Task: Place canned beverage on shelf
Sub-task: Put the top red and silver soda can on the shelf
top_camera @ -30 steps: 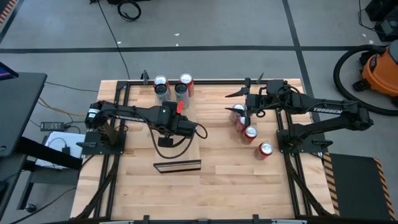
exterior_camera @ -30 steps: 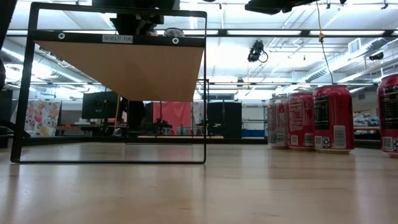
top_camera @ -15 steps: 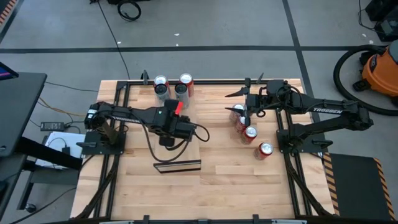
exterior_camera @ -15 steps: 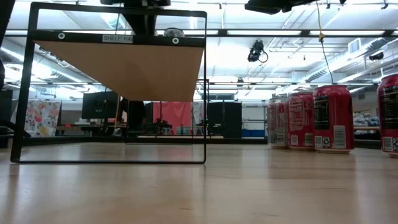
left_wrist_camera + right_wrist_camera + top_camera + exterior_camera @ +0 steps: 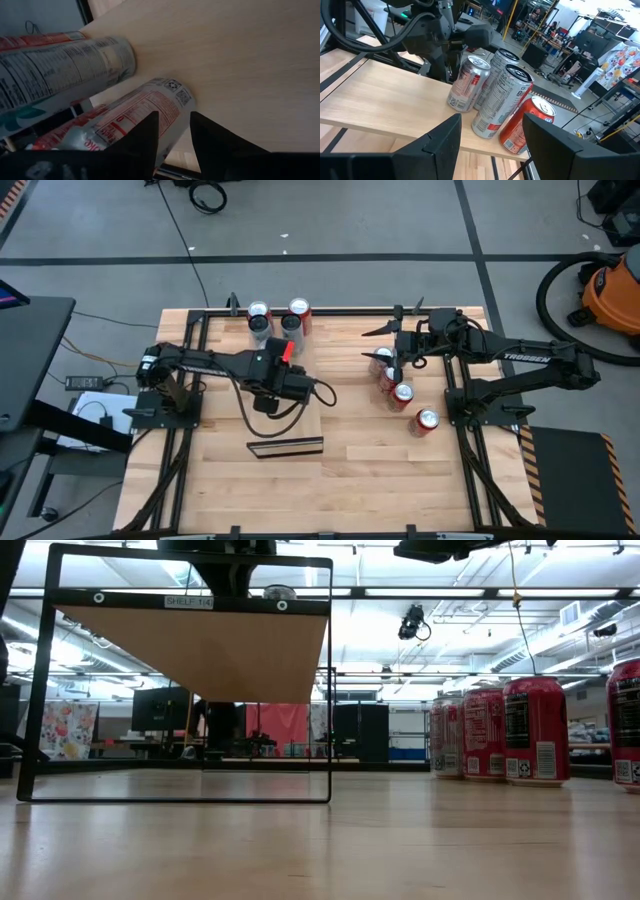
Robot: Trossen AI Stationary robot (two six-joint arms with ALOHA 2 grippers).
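The shelf (image 5: 380, 105) is a pale wood board in a black frame (image 5: 330, 690), raised above the table. Several canned beverages (image 5: 298, 310) stand upright at its far end, also seen from the side (image 5: 502, 97). My left gripper (image 5: 284, 358) hovers above the shelf just near of them and slants down toward them. Its fingers (image 5: 172, 120) stand a narrow gap apart with nothing between them, close before a red-and-silver can (image 5: 125, 125). My right gripper (image 5: 375, 343) waits open and level at the table's right, pointing toward the shelf.
A row of red cans (image 5: 403, 392) stands on the table under and near my right gripper and shows in the low view (image 5: 535, 730). A person stands in the room far behind the shelf (image 5: 220, 725). Bare tabletop lies near of the shelf frame (image 5: 285, 480).
My left hand has rolled a little about its wrist above the shelf. The cans on the shelf and my right gripper have kept still.
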